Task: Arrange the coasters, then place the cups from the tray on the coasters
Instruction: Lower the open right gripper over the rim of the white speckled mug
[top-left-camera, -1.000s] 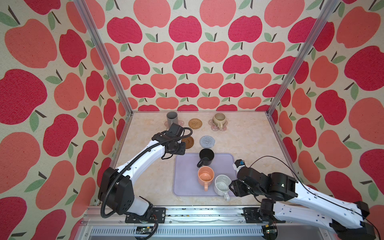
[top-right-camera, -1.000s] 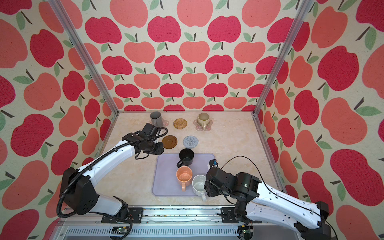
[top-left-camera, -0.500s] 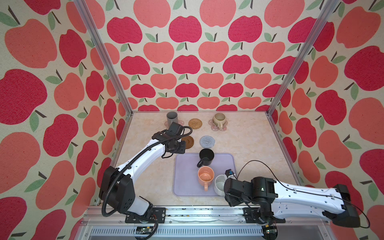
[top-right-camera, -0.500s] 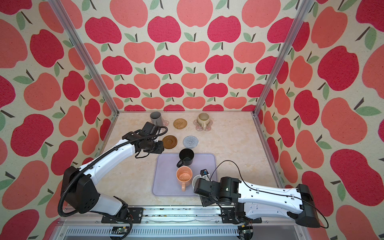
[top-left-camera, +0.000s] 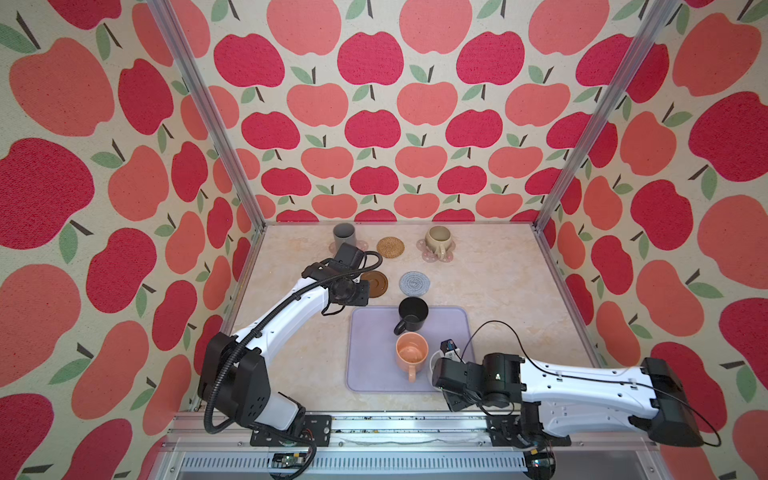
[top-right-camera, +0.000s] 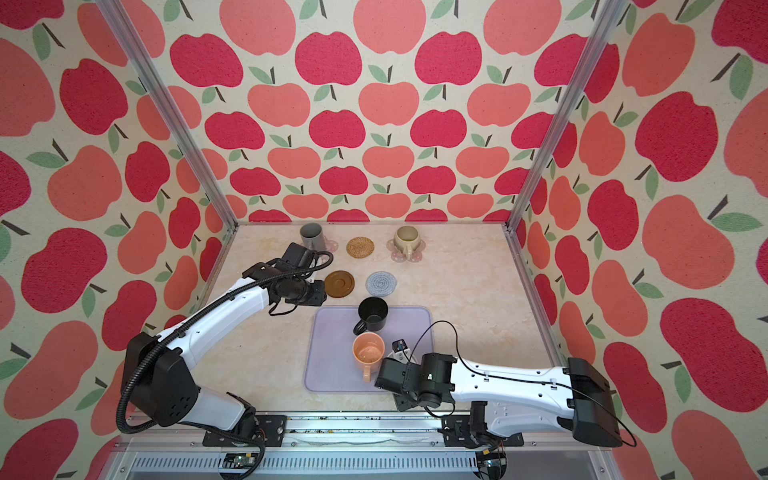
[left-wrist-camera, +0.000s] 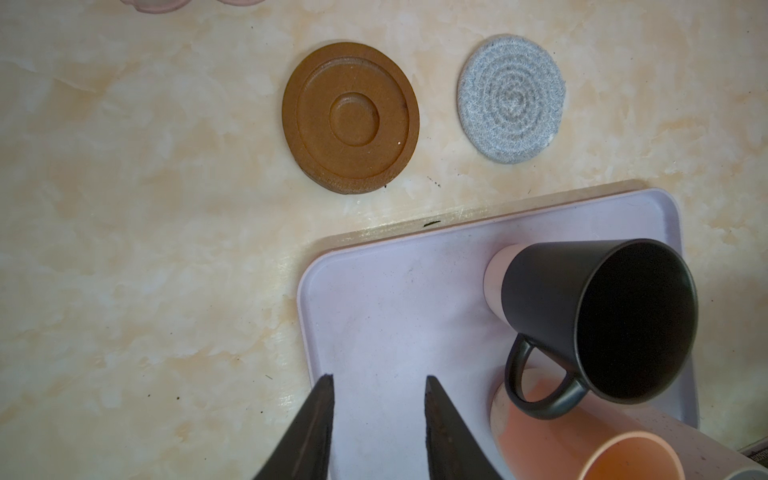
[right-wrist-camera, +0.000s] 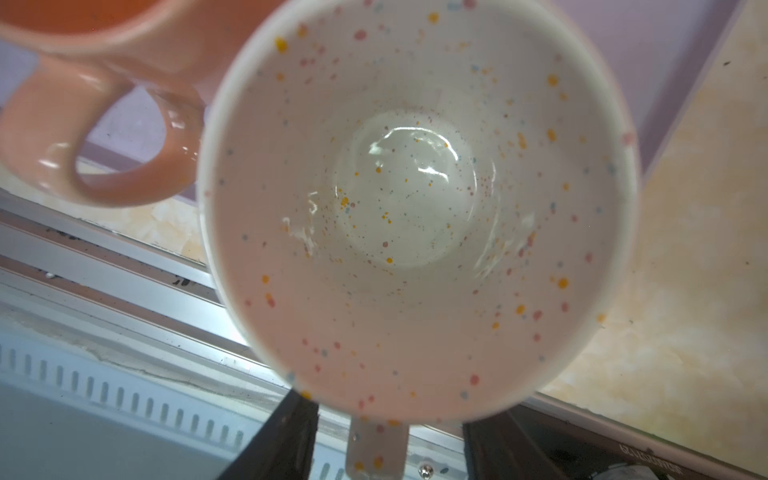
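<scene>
The right gripper is open. In the right wrist view its two dark fingers stand either side of the handle of the speckled white mug, with a gap on each side, so nothing is clamped. The mug fills the picture, blurred at the rim, and the frame edge cuts off its handle. Beside it, only the handle and a strip of wall of the peach mug show. Faint lettering on the dark base plate at the table's front rail is too blurred to read. In both top views the arm's wrist hides this gripper and nearly all of the speckled mug, which sits at the front right of the lavender tray.

The left gripper is open and empty, its fingertips over a corner of the tray. The black mug stands on the tray just beyond the peach mug.

Behind the tray lie a brown disc coaster and a grey crocheted coaster, both bare. In the back row, a grey mug sits on a pink flower coaster that is mostly hidden. Next come a bare rattan coaster and a beige mug on the second pink flower coaster.
</scene>
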